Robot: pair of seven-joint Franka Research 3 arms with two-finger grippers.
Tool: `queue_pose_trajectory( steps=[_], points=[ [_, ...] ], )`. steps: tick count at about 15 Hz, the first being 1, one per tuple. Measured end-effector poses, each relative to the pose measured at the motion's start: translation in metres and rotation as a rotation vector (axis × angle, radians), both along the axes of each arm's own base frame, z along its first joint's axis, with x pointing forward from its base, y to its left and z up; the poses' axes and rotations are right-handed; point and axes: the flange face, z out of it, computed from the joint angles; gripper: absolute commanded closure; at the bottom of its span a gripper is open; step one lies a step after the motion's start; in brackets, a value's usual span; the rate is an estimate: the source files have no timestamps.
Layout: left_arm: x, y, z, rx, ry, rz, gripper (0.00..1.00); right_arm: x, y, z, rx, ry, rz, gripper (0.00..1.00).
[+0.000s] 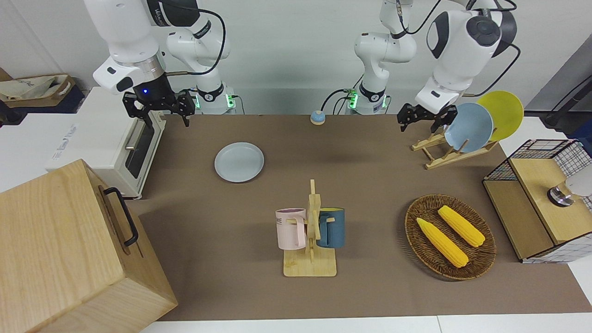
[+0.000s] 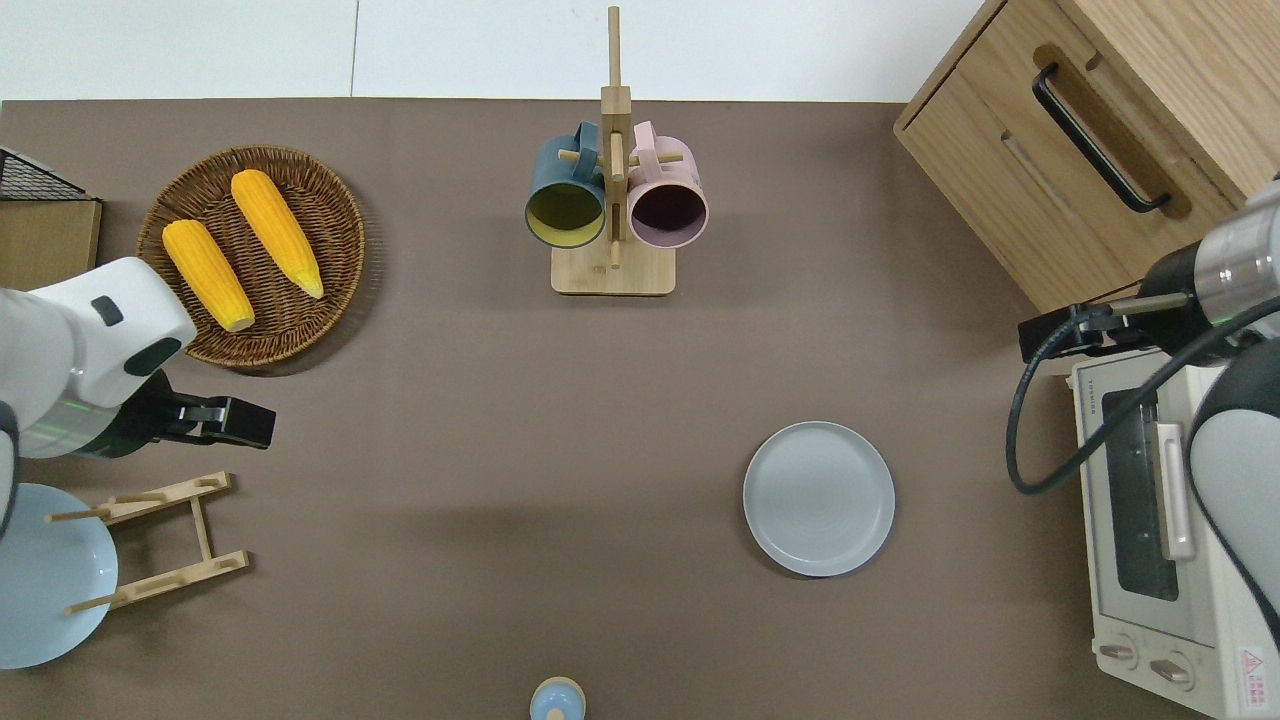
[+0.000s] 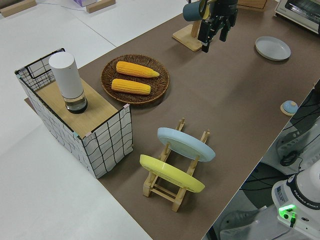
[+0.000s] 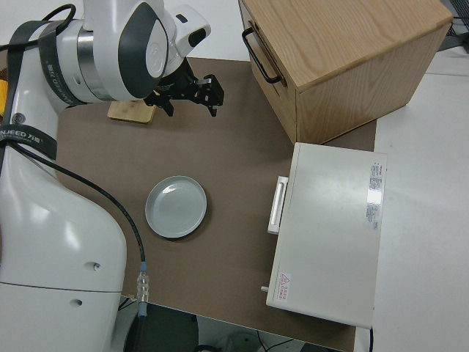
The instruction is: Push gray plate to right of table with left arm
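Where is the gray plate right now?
The gray plate lies flat on the table, toward the right arm's end, beside the white toaster oven and nearer to the robots than the mug rack.

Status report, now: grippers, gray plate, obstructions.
Left gripper open, empty, near plate rack. Right arm parked. Gray plate flat on table, untouched, beside toaster oven. Path unobstructed.

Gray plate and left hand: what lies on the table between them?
Nothing. In the overhead view only bare brown table runs from the left hand to the gray plate.
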Motion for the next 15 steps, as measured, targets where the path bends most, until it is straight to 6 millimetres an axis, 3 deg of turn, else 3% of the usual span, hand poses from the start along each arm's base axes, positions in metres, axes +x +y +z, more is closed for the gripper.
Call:
queue_pose_trajectory(
  steps=[4, 15],
  points=[
    [0.001, 0.009, 0.015, -0.003, -0.014, 0.004, 0.01, 0.0, 0.0, 0.0, 0.0, 0.0, 0.0, 0.017],
    [0.002, 0.019, 0.022, -0.005, -0.028, 0.019, 0.0, 0.0, 0.0, 0.0, 0.0, 0.0, 0.0, 0.017]
  ],
)
